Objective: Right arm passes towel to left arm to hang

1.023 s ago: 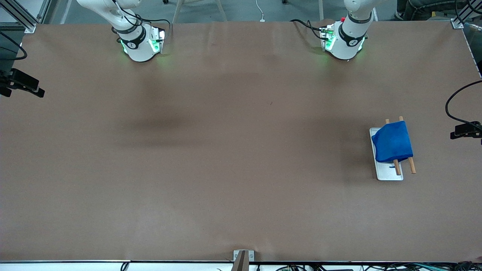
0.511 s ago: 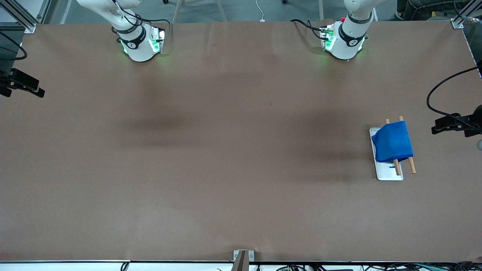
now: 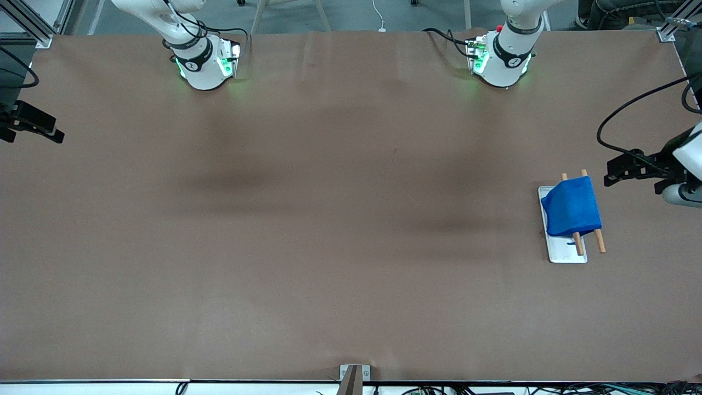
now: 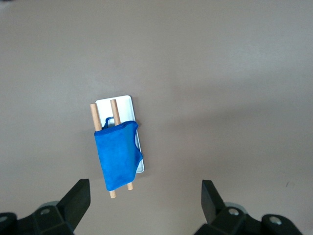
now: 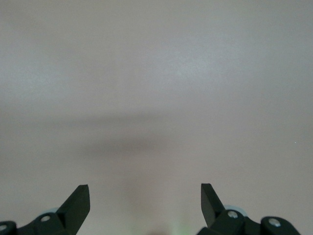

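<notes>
The bright blue towel (image 3: 571, 208) hangs draped over two wooden rods (image 3: 599, 240) on a small white base plate (image 3: 565, 249), at the left arm's end of the table. The left arm's wrist (image 3: 680, 170) hovers over the table edge beside this rack. In the left wrist view the towel (image 4: 116, 155) lies below my left gripper (image 4: 145, 197), which is open and empty, well above the cloth. My right gripper (image 5: 145, 197) is open too, with only bare brown table under it. The right arm's hand (image 3: 30, 123) waits at its own end of the table.
The two arm bases (image 3: 205, 63) (image 3: 500, 60) stand along the table edge farthest from the front camera. A small metal bracket (image 3: 354, 373) sits at the nearest edge. A black cable (image 3: 614, 123) loops from the left wrist. Brown tabletop (image 3: 340, 219) spreads between the arms.
The left arm's wrist has come in from the table's end toward the towel rack. The towel, the rack and the right arm have not moved.
</notes>
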`<state>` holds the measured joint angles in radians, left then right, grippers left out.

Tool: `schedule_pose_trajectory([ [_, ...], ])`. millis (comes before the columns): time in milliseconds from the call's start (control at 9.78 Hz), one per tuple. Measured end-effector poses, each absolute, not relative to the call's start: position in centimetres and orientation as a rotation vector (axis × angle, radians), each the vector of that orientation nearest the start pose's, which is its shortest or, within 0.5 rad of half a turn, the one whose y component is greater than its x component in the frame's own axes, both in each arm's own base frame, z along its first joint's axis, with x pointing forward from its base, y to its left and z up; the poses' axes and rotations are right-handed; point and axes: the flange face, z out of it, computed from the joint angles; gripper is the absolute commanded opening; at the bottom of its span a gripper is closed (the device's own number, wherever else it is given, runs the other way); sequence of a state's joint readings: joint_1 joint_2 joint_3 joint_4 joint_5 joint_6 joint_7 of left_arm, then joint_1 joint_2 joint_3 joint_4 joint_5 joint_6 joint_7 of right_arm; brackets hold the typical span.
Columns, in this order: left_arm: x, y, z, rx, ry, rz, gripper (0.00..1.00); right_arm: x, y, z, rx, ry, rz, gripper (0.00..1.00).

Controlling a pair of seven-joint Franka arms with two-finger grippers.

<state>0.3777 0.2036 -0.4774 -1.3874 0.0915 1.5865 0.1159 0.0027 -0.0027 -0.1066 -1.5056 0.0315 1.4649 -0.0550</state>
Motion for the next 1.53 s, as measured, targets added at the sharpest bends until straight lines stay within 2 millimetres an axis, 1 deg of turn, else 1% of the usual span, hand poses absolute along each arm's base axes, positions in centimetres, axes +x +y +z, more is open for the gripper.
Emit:
schedule_pose_trajectory([
  [102,60.6,-3.7,61.9,-3.097,0.346,-0.061,1.00,54.0,-5.3,64.7,-3.106,0.072,0.054,1.00],
  [205,59.4,-5.1,63.5,-3.074,0.350,-0.090,1.00,54.1,-5.3,64.7,-3.106,0.072,0.054,1.00],
  [307,57.7,-6.6,64.8,-3.072,0.307,-0.091,1.00,54.1,-5.3,64.7,-3.106,0.072,0.053,1.00],
  [409,55.7,-7.6,65.3,-3.090,0.247,-0.075,1.00,54.1,-5.3,64.7,-3.106,0.072,0.053,1.00],
  [511,53.9,-8.0,65.3,-3.108,0.210,-0.058,1.00,54.1,-5.3,64.7,-3.106,0.072,0.053,1.00],
  [614,52.5,-7.6,65.2,-3.117,0.184,-0.043,1.00,54.1,-5.3,64.7,-3.106,0.072,0.053,1.00],
  [818,50.4,-6.5,65.0,-3.121,0.155,-0.026,1.00,54.1,-5.3,64.7,-3.106,0.072,0.053,1.00],
  [1023,48.9,-6.4,65.4,-3.118,0.132,-0.035,1.00,54.1,-5.3,64.7,-3.106,0.072,0.053,1.00],
  [1227,48.3,-6.3,65.9,-3.118,0.115,-0.048,1.00,54.1,-5.3,64.7,-3.106,0.072,0.053,1.00],
  [1534,48.8,-5.9,65.9,-3.120,0.105,-0.051,1.00,54.1,-5.3,64.7,-3.106,0.072,0.053,1.00],
])
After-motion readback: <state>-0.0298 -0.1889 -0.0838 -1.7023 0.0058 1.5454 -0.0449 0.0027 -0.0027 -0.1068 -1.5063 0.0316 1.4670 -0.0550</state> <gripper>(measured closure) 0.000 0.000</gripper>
